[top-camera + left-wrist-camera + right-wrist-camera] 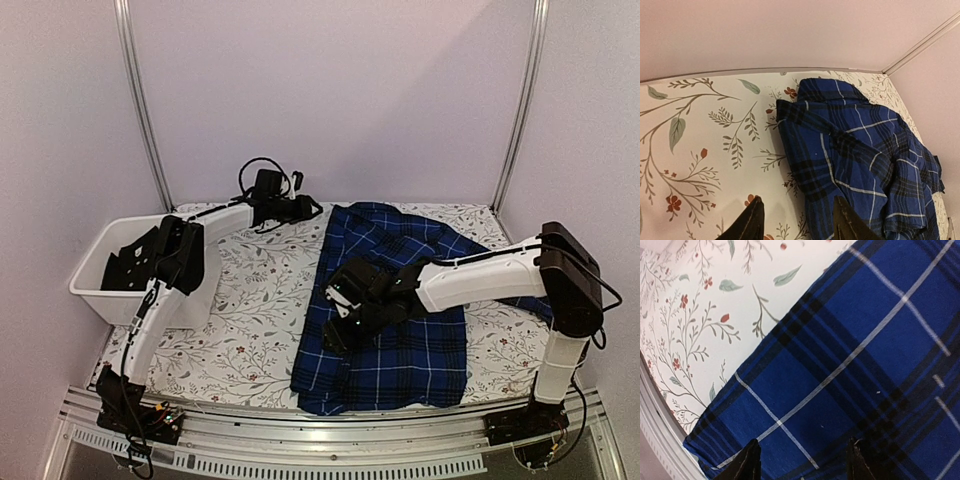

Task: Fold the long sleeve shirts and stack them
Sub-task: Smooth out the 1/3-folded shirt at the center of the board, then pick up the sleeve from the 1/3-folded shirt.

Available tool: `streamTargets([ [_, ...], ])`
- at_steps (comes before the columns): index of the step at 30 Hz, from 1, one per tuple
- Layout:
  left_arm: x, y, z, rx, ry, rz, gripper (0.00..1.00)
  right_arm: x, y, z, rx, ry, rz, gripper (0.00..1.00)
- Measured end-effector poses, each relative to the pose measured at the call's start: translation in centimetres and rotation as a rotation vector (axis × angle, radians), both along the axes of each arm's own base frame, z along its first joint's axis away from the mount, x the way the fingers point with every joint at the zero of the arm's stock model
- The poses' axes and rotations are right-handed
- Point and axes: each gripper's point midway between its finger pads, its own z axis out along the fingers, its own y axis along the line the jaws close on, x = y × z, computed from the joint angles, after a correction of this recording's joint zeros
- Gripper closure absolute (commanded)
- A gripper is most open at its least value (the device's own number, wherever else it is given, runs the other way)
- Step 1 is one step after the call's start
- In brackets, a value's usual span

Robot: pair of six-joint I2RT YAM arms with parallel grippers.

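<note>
Plaid shirt [400, 350] on tbl [260, 300]; white bin [95, 290] L, dark contents unclear

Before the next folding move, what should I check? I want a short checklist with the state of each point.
1. Left claw open and empty: ok.
2. Right claw open, over the plaid shirt: ok.
3. Shirt spread flat: not ok, its far part is bunched.
4. Near hem inside the table edge: cannot tell.
5. Further shirts in the white bin: cannot tell, only dark shapes show.
</note>
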Motion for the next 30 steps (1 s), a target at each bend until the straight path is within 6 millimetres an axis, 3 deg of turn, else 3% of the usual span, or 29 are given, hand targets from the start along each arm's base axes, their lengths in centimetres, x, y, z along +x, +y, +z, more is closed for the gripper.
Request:
streamTargets([
  [4,-0.7,0.3,-0.3,-0.002,0.027,-0.016,0.54,3.6,-1.7,4.3,0.066,-0.044,-0.094,0.42],
  [7,-1.7,0.1,0.7,-0.011,0.040,-0.036,0.53,8.2,-4.7,8.2,0.123,-0.117,-0.231,0.42],
  [9,-2.3,-0.2,2.2,-0.017,0.029,-0.048,0.53,10.9,-6.9,9.7,0.137,-0.156,-0.317,0.42],
  [13,-3.8,-0.9,6.7,-0.038,-0.019,-0.071,0.53,15.1,-12.1,9.7,0.127,-0.180,-0.477,0.42],
  [18,-6.2,-1.4,12.0,-0.066,-0.074,-0.096,0.54,17.3,-16.8,7.7,0.084,-0.168,-0.584,0.41],
  [20,-7.3,-1.6,12.9,-0.067,-0.076,-0.102,0.54,18.2,-17.4,7.7,0.072,-0.188,-0.592,0.42],
  [23,-9.2,-2.0,12.9,-0.058,-0.053,-0.110,0.54,20.1,-16.6,7.7,0.061,-0.220,-0.566,0.42],
  [30,-14.0,-3.3,9.9,-0.012,0.062,-0.133,0.55,23.3,-14.3,6.1,0.016,-0.267,-0.496,0.52],
])
